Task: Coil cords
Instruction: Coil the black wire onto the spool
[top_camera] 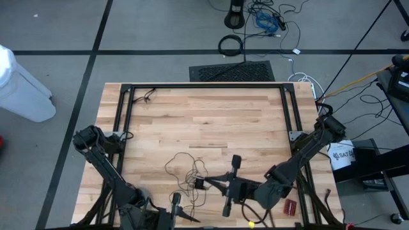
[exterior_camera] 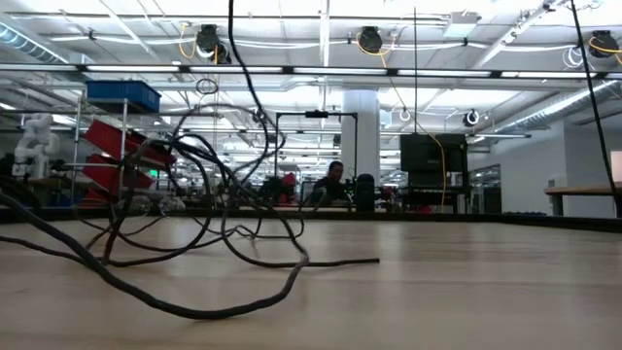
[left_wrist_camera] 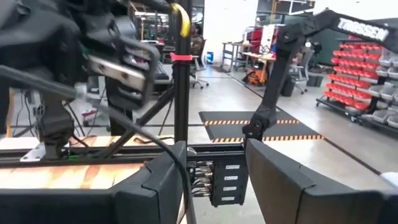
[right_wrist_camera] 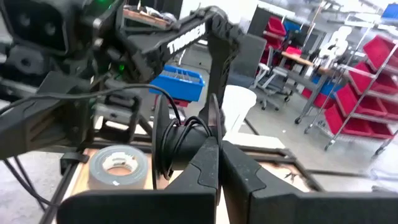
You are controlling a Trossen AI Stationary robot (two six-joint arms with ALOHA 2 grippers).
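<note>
The cords, one thin dark wire [top_camera: 182,167], lie in loose loops on the wooden table [top_camera: 211,121] near its front edge. In the low view the loops [exterior_camera: 194,243] rest on the board and one strand [exterior_camera: 233,39] rises out of the picture's top. My right gripper [top_camera: 203,184] [right_wrist_camera: 214,146] reaches level from the right, above the loops, shut on the rim of a black spool wound with wire. My left gripper [top_camera: 188,217] [left_wrist_camera: 214,180] stands open at the front edge, facing right. A strand [left_wrist_camera: 177,155] runs past one of its fingers. My right gripper pinches the thin rim of the black wire [right_wrist_camera: 180,143] spool between its two shut fingers, which lie level and come from the table's right. The spool stands beside the fingertips, lifted off the board, and slack wire trails from it. Whether my left gripper touches the passing strand, I cannot tell.
A grey tape roll [right_wrist_camera: 118,165] lies on the table near the left arm. A black metal frame [top_camera: 204,86] borders the far part of the board. A small red thing [top_camera: 291,206] lies at the front right. Bare wood stretches across the middle and far half.
</note>
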